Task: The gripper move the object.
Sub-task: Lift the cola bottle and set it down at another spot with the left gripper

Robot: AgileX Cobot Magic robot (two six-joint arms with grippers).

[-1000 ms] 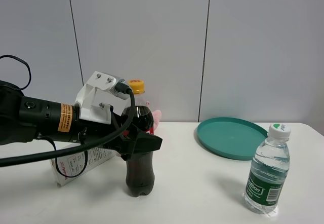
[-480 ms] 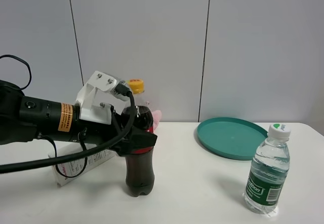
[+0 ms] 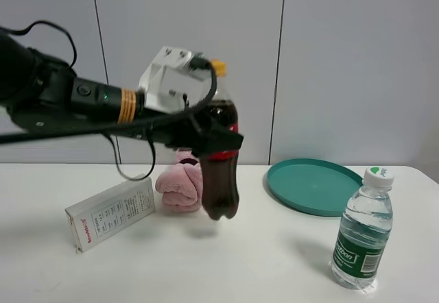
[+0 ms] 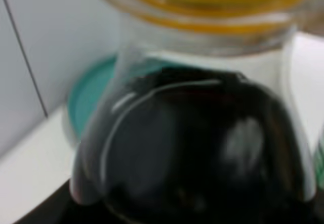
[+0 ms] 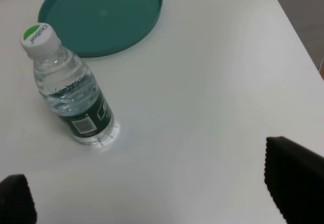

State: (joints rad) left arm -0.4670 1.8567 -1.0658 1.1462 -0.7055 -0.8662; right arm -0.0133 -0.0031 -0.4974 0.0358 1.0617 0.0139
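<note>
Your left gripper (image 3: 221,140) has its jaws clenched on the cola bottle (image 3: 221,188), hanging clear above the tabletop (image 3: 260,255), near upright, cap up; only the right wrist view shows your right gripper (image 5: 152,193), jaws spread wide.

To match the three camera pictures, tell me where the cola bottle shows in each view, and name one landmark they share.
Exterior high: the cola bottle is near the centre, held off the table in the left gripper.
Left wrist: the cola bottle fills nearly the whole picture, very close.
Right wrist: it is not in this picture.
Shared landmark: the teal plate, also in the left wrist and right wrist views.
</note>
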